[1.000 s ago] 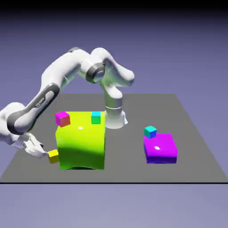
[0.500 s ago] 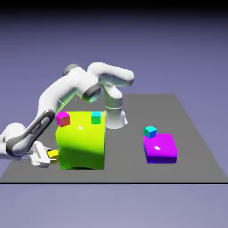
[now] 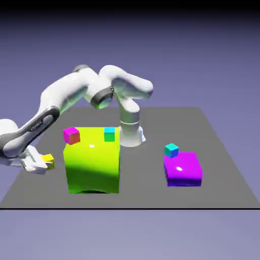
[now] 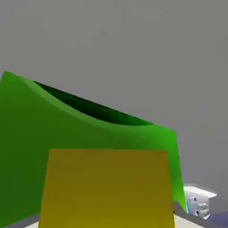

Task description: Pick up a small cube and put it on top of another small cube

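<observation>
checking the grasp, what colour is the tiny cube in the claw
Plain yellow; the hand view shows it best.

the white arm (image 3: 66, 99) arcs from its base down to the exterior view's left, wrist low, its pincer (image 3: 44, 163) clamped on the small yellow cube (image 3: 48, 161), clear of the surface.

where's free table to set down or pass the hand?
Bare table between the lime-green block and the purple block, along the near edge, and right of purple. Crowded at the exterior view's left: the gripper holding the yellow cube sits close beside lime-green block.
</observation>
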Controlling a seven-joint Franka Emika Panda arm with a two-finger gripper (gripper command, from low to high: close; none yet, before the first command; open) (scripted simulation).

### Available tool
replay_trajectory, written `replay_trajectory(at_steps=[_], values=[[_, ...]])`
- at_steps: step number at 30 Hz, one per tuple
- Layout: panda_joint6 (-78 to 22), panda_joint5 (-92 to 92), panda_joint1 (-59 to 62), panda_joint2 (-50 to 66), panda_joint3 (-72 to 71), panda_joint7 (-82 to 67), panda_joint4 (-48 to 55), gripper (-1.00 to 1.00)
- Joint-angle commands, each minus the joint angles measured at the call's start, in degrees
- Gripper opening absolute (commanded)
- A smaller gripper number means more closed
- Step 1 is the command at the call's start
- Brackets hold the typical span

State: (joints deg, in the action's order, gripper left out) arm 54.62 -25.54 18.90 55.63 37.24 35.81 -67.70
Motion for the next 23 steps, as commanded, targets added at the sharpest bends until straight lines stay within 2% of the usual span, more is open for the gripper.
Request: replay_trajectory(at_steps=[1, 6, 11, 21, 22, 23], values=[[-0.9, 2.1, -1.4, -2.1, 0.1, -1.4, -0.8, -1.0], [-5.3, 12.3, -8.6, -12.5, 0.3, -8.3, -4.5, -1.0], [-10.6, 18.1, -14.9, -14.6, 3.3, -11.3, -4.1, -1.0], [0.7, 19.4, -20.6, -22.1, 4.3, -9.0, -23.0, -1.0], [0.7, 19.4, -20.6, -22.1, 4.3, -9.0, -23.0, 1.0], [0.7, 19.4, -20.6, -22.1, 4.3, -9.0, -23.0, 1.0]])
